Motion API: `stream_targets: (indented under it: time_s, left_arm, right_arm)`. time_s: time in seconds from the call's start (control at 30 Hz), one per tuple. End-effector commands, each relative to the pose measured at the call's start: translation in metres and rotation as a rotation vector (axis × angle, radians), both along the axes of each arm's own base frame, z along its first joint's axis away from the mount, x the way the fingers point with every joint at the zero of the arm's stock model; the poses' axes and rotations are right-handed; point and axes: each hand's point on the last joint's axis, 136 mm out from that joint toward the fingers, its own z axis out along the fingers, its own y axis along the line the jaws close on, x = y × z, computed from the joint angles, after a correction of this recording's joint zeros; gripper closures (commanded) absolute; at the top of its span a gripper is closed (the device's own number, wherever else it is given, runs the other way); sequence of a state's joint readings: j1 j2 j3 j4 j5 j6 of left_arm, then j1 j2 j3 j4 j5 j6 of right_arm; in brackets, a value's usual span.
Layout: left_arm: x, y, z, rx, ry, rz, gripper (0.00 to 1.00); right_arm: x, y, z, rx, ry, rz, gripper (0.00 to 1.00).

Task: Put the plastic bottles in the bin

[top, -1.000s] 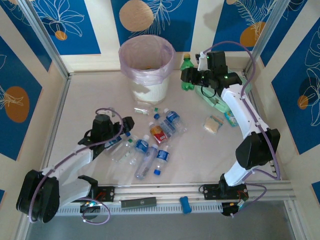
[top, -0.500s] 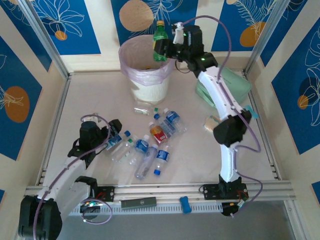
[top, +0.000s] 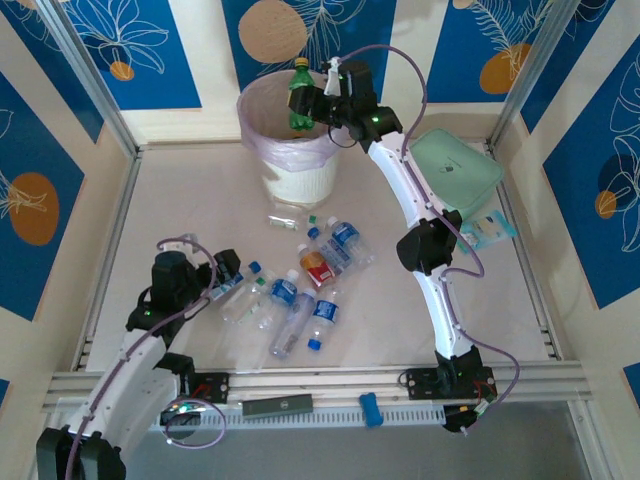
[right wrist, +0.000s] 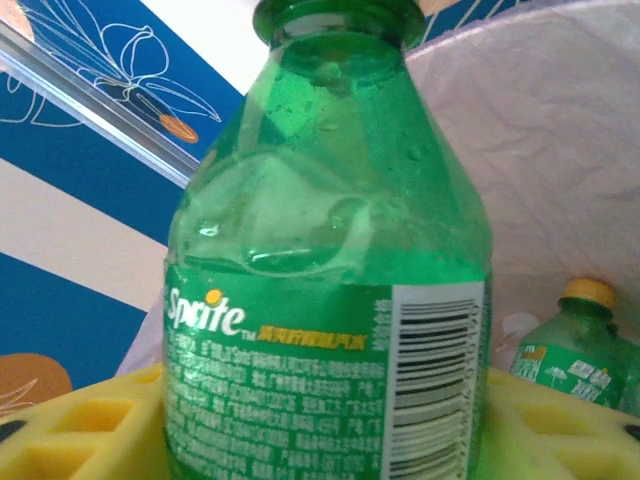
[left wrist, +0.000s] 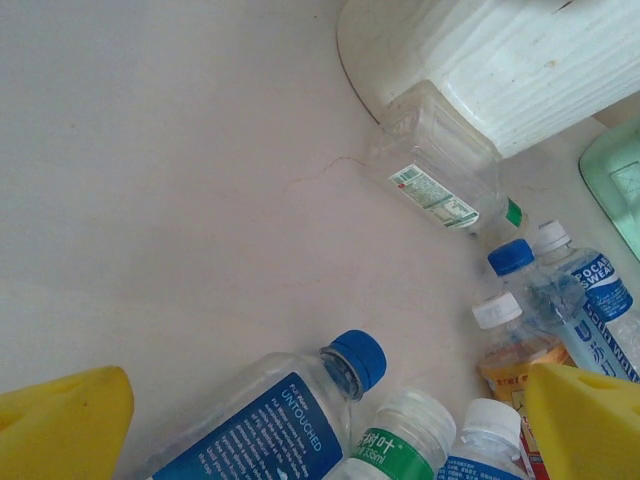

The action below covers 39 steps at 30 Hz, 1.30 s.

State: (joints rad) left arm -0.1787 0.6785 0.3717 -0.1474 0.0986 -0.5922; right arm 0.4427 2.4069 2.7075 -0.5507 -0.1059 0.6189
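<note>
- Right gripper (top: 318, 100) — fingers clamped on the green bottle (right wrist: 330, 300), which is held upright. Within the last second it has travelled from beside the mint pouch (top: 455, 170) to above the mouth of the bin (top: 262, 150).
- Bin contents: a second green bottle (right wrist: 572, 345) already lies inside.
- Left gripper (top: 222, 272) — fingers apart, gripping nothing. It has drawn back slightly and sits at the left edge of the loose bottles (top: 300, 295).
- Judgement: the carry looks finished and release appears due. The loose cluster remains to be collected.

"Sprite" labels green bottle (right wrist: 330, 330); "UNTOUCHED" labels blue-labelled bottle (left wrist: 265, 420).
</note>
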Motion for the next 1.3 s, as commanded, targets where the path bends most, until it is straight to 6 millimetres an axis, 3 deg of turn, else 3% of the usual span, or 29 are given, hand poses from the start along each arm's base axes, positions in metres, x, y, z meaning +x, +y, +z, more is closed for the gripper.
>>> stream_targets:
  time_s: [0.0,0.1,0.2,0.4,0.6,0.87,1.07,1.27]
  left_arm:
    - [-0.006,0.003,-0.006,0.028,0.016,-0.014,0.0]
    - [-0.006,0.001,-0.004,0.021,0.009,-0.02,0.0]
    - [-0.006,-0.001,-0.002,0.014,0.006,-0.03,0.0]
    - [-0.004,-0.003,0.004,0.011,0.017,-0.04,0.0]
    - [-0.006,-0.008,0.006,0.017,0.054,-0.076,0.0]
    - [-0.019,-0.004,-0.013,0.064,0.205,-0.085,0.0]
    - [-0.032,0.009,-0.025,0.147,0.315,-0.062,0.0]
    - [-0.037,0.011,-0.03,0.202,0.359,-0.061,0.0]
  right_arm:
    - [-0.006,0.01,0.011,0.034,-0.014,0.024,0.24]
    - [-0.009,0.009,0.022,0.041,-0.036,0.027,0.1]
    - [-0.014,0.007,0.038,0.048,-0.07,0.029,0.03]
    - [-0.04,-0.005,0.08,0.028,-0.142,0.051,0.01]
    - [-0.074,-0.019,0.09,-0.03,-0.124,0.087,0.01]
    - [-0.113,-0.047,0.058,-0.149,-0.03,0.052,0.01]
    - [-0.134,-0.079,0.022,-0.228,-0.005,-0.049,0.01]
    - [-0.162,-0.095,-0.018,-0.233,0.042,-0.062,0.01]
